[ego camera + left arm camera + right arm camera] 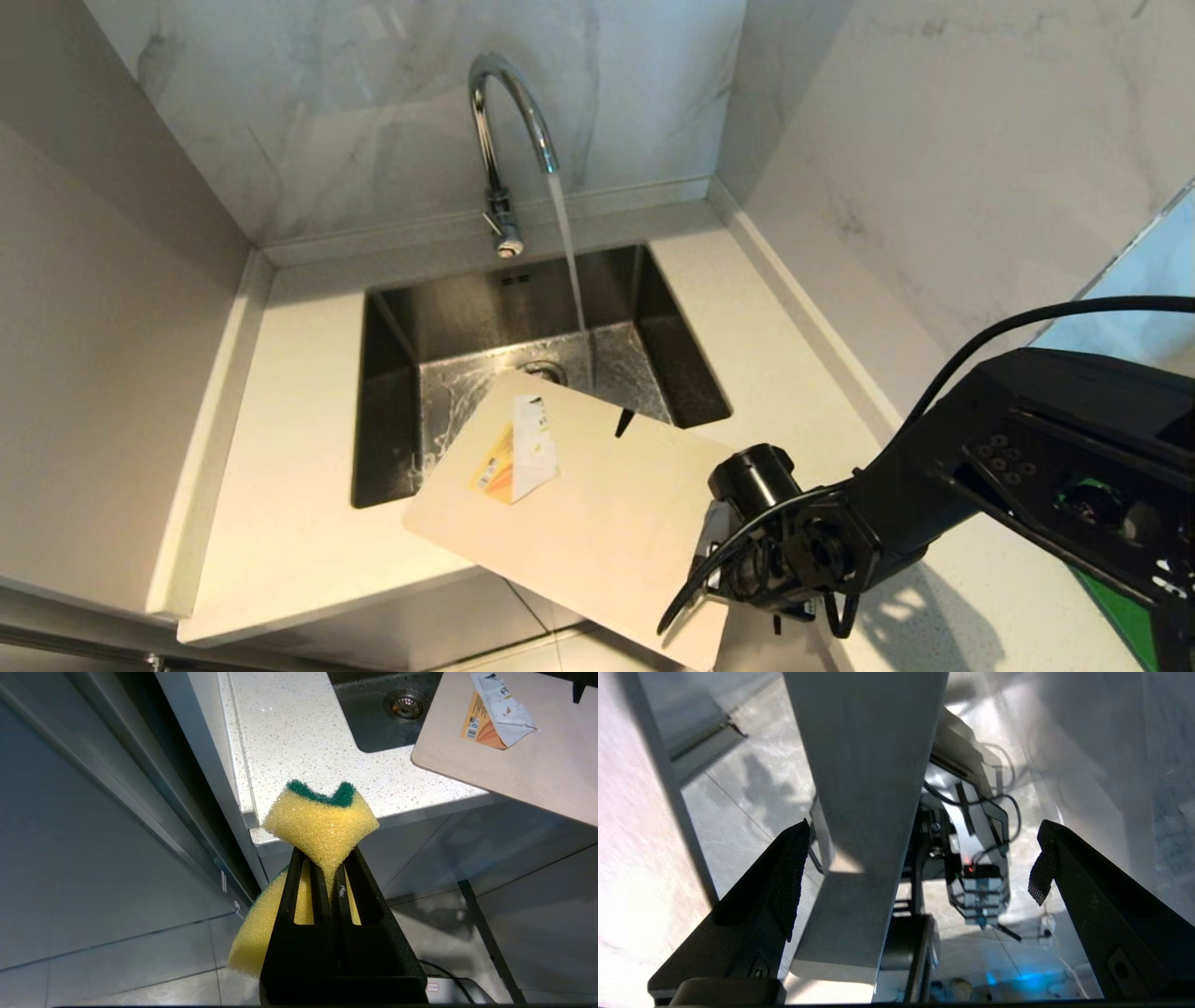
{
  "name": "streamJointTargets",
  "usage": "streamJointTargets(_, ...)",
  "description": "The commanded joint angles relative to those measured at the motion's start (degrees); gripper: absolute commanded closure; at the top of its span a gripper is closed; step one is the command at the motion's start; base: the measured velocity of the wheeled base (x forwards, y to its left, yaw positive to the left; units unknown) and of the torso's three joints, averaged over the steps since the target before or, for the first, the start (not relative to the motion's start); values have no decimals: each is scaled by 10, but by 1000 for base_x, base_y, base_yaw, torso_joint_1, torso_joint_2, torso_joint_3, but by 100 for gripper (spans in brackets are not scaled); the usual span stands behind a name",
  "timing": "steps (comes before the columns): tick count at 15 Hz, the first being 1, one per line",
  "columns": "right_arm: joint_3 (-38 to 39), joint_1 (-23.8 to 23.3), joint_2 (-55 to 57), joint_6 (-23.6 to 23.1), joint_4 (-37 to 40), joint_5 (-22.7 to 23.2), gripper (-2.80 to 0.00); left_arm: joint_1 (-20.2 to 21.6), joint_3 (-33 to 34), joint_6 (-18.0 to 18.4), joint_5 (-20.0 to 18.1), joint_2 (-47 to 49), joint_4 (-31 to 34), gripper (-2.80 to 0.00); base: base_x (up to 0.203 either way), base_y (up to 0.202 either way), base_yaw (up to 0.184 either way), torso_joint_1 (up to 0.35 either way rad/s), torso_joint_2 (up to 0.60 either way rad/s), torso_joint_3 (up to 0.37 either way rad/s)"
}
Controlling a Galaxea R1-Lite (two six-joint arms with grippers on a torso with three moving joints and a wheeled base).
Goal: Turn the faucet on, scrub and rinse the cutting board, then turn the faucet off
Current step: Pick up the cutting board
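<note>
The cutting board (597,523) is seen lying tilted over the sink's (392,392) front corner, overhanging the table (280,523) edge; thin, stiff, light, likely slippery once wet, so its near edge is best gripped. The right gripper (915,877) is spread wide beside that edge, not yet clamped; the left gripper (334,877) is pinched on a soft sponge (320,823)

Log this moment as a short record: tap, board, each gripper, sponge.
faucet: running, stream falling into the sink
cutting board: tilted, one corner over the sink, outside the stream, overhanging the counter front
right gripper: open, jaws both to one side of the board's edge
left gripper: shut on sponge, low beside the counter
</note>
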Motion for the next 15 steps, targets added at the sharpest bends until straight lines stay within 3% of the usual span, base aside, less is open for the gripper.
streamJointTargets(1, 1, 1, 5, 5, -17, 0, -280, 0, 0, 0, 0, -1, 0, 0, 0, 0, 0, 0, 0, 0)
streamJointTargets(10, 12, 3, 12, 19, -33, 16, -280, 0, 0, 0, 0, -1, 0, 0, 0, 0, 0, 0, 0, 0)
streamJointTargets(11, 14, 3, 11, 18, -33, 16, -247, 0, 0, 0, 0, -1, 0, 0, 0, 0, 0, 0, 0, 0)
streamJointTargets(12, 15, 4, 11, 18, -34, 16, 0, 0, 0, 0, 0, -1, 0, 0, 0, 0, 0, 0, 0, 0)
streamJointTargets(15, 16, 3, 8, 18, -40, 15, 0, 0, 0, 0, 0, -1, 0, 0, 0, 0, 0, 0, 0, 0)
